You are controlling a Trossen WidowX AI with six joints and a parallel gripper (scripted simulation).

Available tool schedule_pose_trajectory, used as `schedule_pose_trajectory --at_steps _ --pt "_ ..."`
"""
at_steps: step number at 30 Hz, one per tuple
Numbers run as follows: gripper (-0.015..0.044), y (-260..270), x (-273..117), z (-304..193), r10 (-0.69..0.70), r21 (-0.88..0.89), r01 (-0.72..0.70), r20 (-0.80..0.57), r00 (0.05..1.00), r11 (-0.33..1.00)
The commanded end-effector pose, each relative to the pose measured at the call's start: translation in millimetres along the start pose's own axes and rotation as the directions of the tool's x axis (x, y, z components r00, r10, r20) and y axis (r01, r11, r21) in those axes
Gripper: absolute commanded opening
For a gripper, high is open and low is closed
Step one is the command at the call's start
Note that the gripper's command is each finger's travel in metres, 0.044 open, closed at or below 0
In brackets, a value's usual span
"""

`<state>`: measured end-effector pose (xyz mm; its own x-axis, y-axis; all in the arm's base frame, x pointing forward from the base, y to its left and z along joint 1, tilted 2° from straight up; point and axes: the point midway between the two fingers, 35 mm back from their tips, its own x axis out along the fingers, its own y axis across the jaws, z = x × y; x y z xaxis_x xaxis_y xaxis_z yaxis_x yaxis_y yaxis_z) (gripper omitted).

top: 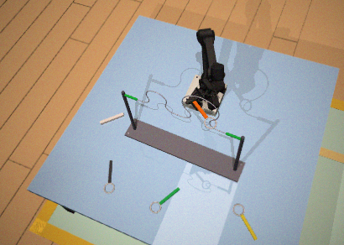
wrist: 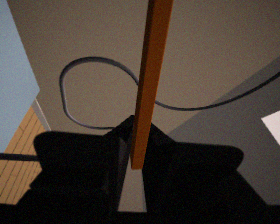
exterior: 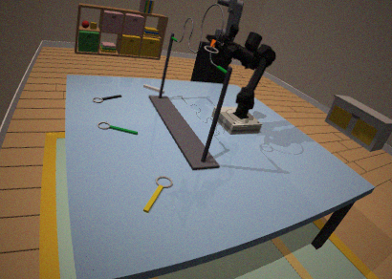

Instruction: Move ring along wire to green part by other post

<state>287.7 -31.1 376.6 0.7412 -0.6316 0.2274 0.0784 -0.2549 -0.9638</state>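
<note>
Grasping the slim orange bar-shaped handle (top: pixel 200 110) (exterior: pixel 213 43) (wrist: pixel 154 65) between the fingers of the black parallel-jaw gripper (top: pixel 193 103) (exterior: pixel 217 45) (wrist: pixel 137 119), closed firmly on one end. Holding the thin pale round ring (top: pixel 204 123) (exterior: pixel 206 48) at the handle's other end, up in the air, around the thin grey curving wire (top: pixel 156 91) (exterior: pixel 193 24) (wrist: pixel 95 59) as far as can be made out. Cannot tell whether ring and wire touch. Placing it near, but apart from, the short green wire sleeve (top: pixel 233 136) (exterior: pixel 222 69) on the dark upright post (top: pixel 239 154) (exterior: pixel 217 114) nearer the yellow handle. Leaving the other green sleeve (top: pixel 131 96) (exterior: pixel 174 39) well apart, beside the second dark post (top: pixel 129 112) (exterior: pixel 165 68). Standing both posts on a long dark rectangular board (top: pixel 185 150) (exterior: pixel 177 133). Bending the black jointed arm (top: pixel 208 54) (exterior: pixel 258 77) above a pale square base (top: pixel 190 85) (exterior: pixel 239 125). Sharing the light-blue table (top: pixel 96 138) (exterior: pixel 105 171) with a short whitish bar (top: pixel 112 118) (exterior: pixel 153 89) and three ringed sticks, lying flat: black-handled (top: pixel 110 171) (exterior: pixel 113 96), green-handled (top: pixel 169 195) (exterior: pixel 123 130) and yellow-handled (top: pixel 248 226) (exterior: pixel 153 199).
</note>
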Motion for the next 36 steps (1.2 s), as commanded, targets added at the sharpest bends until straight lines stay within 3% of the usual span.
schedule_pose_trajectory --at_steps 1,21,36 --pt "-0.015 12.7 -3.2 -3.4 0.045 0.1 -0.043 -0.017 0.999 0.994" --pt "-0.015 78.9 -22.5 19.3 0.279 0.502 -0.244 0.007 0.96 0.83" --pt "-0.015 110.2 -28.5 42.5 0.334 0.68 -0.318 0.113 0.936 0.66"
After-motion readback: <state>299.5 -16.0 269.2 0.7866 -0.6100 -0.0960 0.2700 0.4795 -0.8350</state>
